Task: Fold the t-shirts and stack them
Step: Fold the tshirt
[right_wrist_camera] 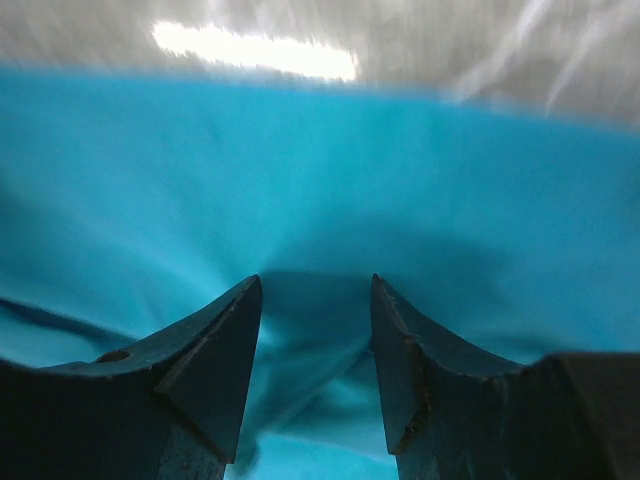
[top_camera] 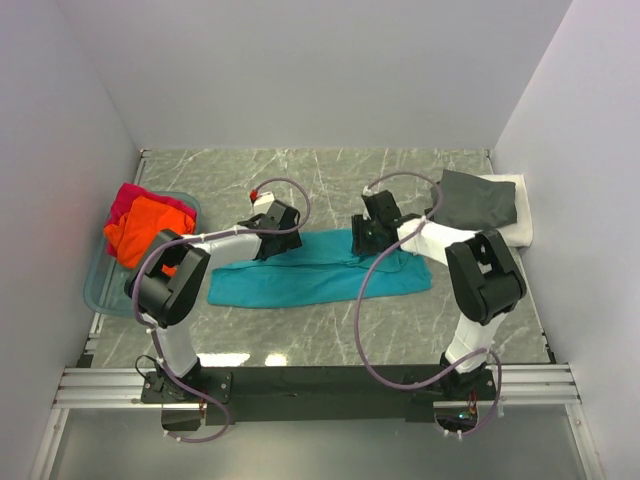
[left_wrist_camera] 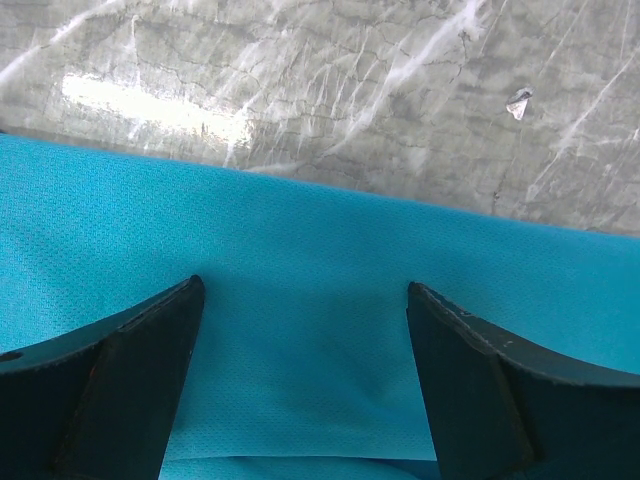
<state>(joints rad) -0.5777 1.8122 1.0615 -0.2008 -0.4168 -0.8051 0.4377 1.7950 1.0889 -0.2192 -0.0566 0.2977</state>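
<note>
Left gripper (left_wrist_camera: 300,286), released, over the teal t-shirt's (left_wrist_camera: 120,220) far edge, marble table (left_wrist_camera: 350,80) beyond; right gripper (right_wrist_camera: 315,280) straddles bunched cloth, grasp unclear.

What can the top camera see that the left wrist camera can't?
Only the top view: the right pincer, the tub holding the orange shirt and magenta-red shirt, and the dark grey shirt on the white shirt. Only the left wrist view: the teal shirt's fine weave and a small white speck on the table. Both: the teal shirt, the table and the open left pincer.
</note>
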